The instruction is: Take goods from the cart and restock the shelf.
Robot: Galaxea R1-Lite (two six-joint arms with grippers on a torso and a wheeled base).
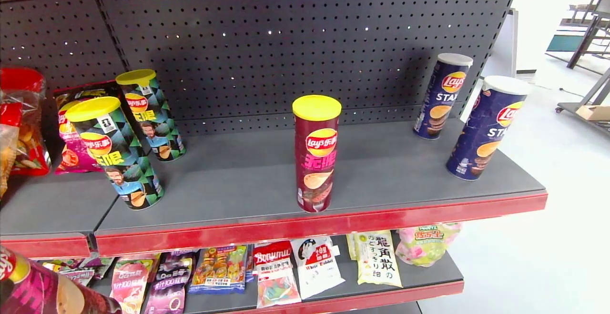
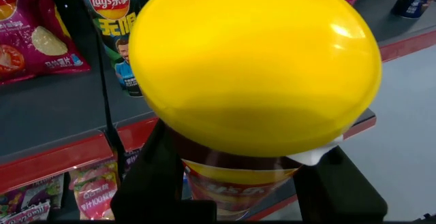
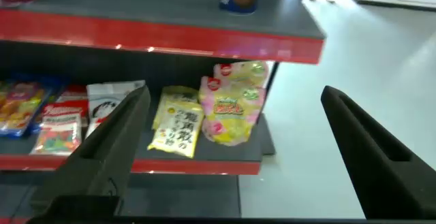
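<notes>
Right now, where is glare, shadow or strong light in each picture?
Left wrist view: white glare on the yellow lid of the held can. Head view: light dots shine through the back panel, a broad soft shadow on it. Right wrist view: brightly lit floor.

Far right, past the shelf (image 1: 238, 180) end: pale floor (image 1: 524, 266), dark metal frames (image 1: 590, 28), teal panel (image 1: 564, 42), cardboard box (image 1: 593, 112) on a low wheeled platform (image 1: 568, 107). Lower tier: snack bags (image 1: 219, 268) lying flat in a row, white bag (image 1: 317, 266) just beside a red-topped bag (image 1: 275, 273), yellowish bag (image 1: 376, 259) right of them, pink-green bag (image 1: 426, 242) at the right end.
</notes>
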